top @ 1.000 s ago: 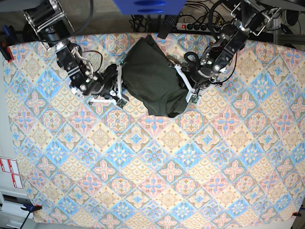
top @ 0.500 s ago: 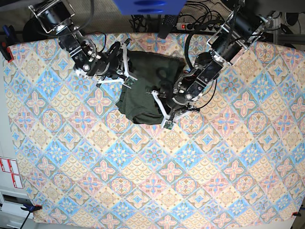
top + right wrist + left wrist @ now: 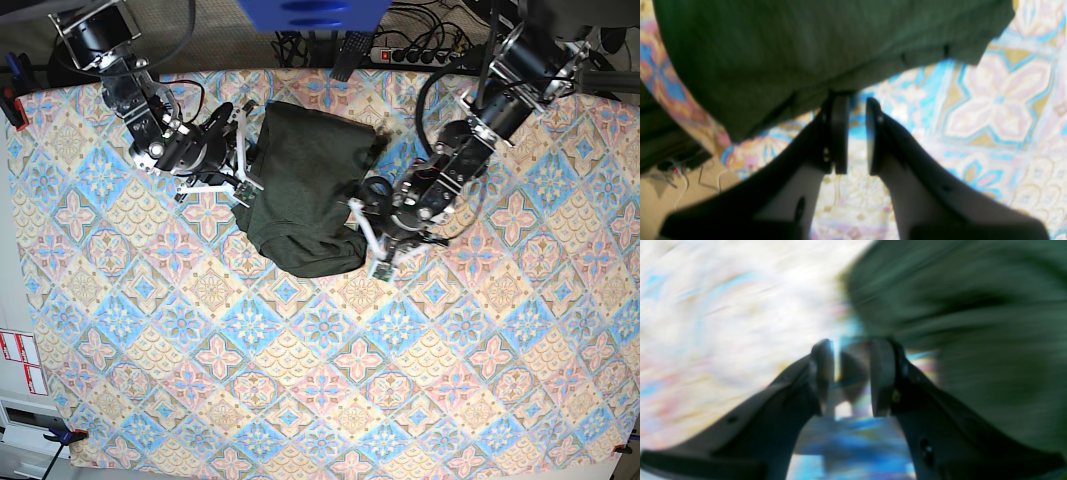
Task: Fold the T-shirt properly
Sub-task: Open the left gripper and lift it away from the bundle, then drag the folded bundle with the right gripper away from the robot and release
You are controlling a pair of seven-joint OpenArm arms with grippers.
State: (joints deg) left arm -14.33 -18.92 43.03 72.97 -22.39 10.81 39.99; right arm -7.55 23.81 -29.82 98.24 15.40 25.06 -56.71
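shirt: olive long-sleeved T-shirt (image 3: 305, 190) bunched in a compact lump on the patterned tablecloth (image 3: 300, 400), btwn the two claws; prob. mid-fold, not flat yet.
R claw: right gripper (image 3: 853, 110) jaws a narrow gap apart, nothing btwn them; shirt hem just ahead of the tips, touching or not – can't tell.
L claw: left gripper (image 3: 848, 350) parted, empty; shirt just beside, to its right.
views: base shows the whole lump; wrist cams show empty jaws, L badly blurred.

Left gripper (image 3: 849, 373): lower centre of frame, jaws slightly apart, nothing between them.
T-shirt (image 3: 967, 323): dark green, blurred, filling upper right.
Tablecloth (image 3: 723, 323): pale patterned blur, left side.
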